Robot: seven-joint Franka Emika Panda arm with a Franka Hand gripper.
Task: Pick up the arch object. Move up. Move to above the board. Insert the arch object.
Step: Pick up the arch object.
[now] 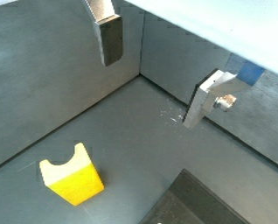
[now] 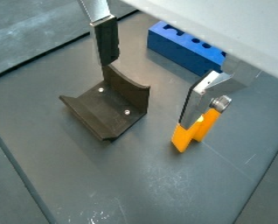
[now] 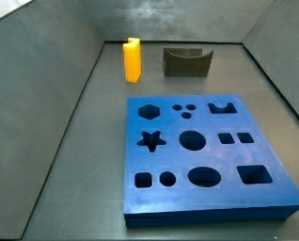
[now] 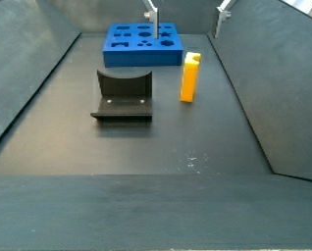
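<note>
In a side view the dark floor (image 4: 145, 147) lies bare in the foreground. Next comes the fixture (image 4: 122, 94), a dark L-shaped bracket on its base plate. Just beside it stands the arch object (image 4: 190, 76), a narrow yellow-orange block, upright on end and apart from the fixture. Beyond both lies the board (image 4: 144, 44), a thick blue slab with star, hexagon, circle, square and arch cutouts, flat on the floor near the far wall.

The gripper (image 4: 185, 8) hangs high above the floor around the arch object, only its two silver finger tips showing at the upper edge of that side view. In a wrist view the gripper (image 2: 159, 66) is spread wide, its fingers (image 2: 104, 35) well apart with nothing between them; the fixture (image 2: 107, 107) and the arch object (image 2: 191, 131) sit on the floor below, and the board (image 2: 186, 48) lies behind.

In a wrist view the arch object's (image 1: 72, 175) curved notch faces up.
</note>
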